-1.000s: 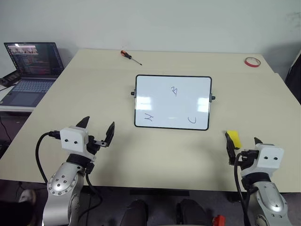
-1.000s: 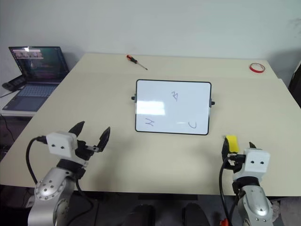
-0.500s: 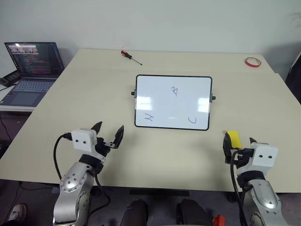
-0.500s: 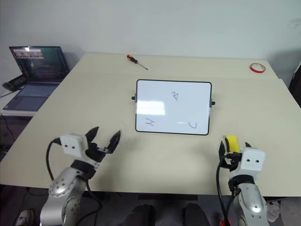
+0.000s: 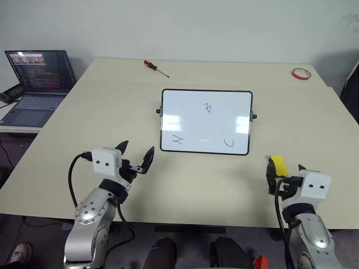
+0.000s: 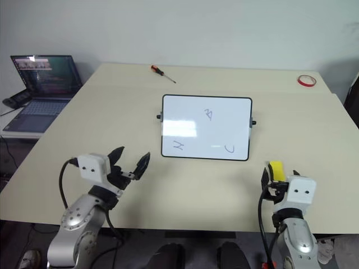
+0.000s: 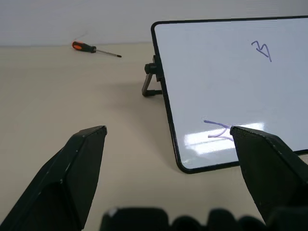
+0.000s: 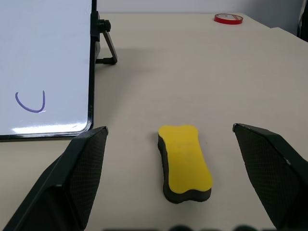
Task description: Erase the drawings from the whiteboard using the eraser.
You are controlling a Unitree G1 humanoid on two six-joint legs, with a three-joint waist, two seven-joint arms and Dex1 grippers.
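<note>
Three pen drawings (image 5: 208, 107) sat on the whiteboard (image 5: 185, 106): an angular squiggle up near the middle, another scribble (image 5: 178, 140) low on the left, and a U-like curve (image 5: 229, 143) low on the right. None readable as a word. Whiteboard propped tilted on small side stands, mid-table. Yellow eraser (image 8: 185, 161) flat on the table (image 5: 112, 101), off the board's lower right corner, not touching it. Right gripper (image 8: 173, 183) spread wide, fingers either side of the eraser, gripping nothing. Left gripper (image 5: 136, 158) gaping too, empty, just short of the board's lower left corner. Orange-handled screwdriver (image 5: 155, 67) and red tape ring (image 5: 300, 73) far back. Laptop (image 5: 36, 84) off left, screen text too small to read.
</note>
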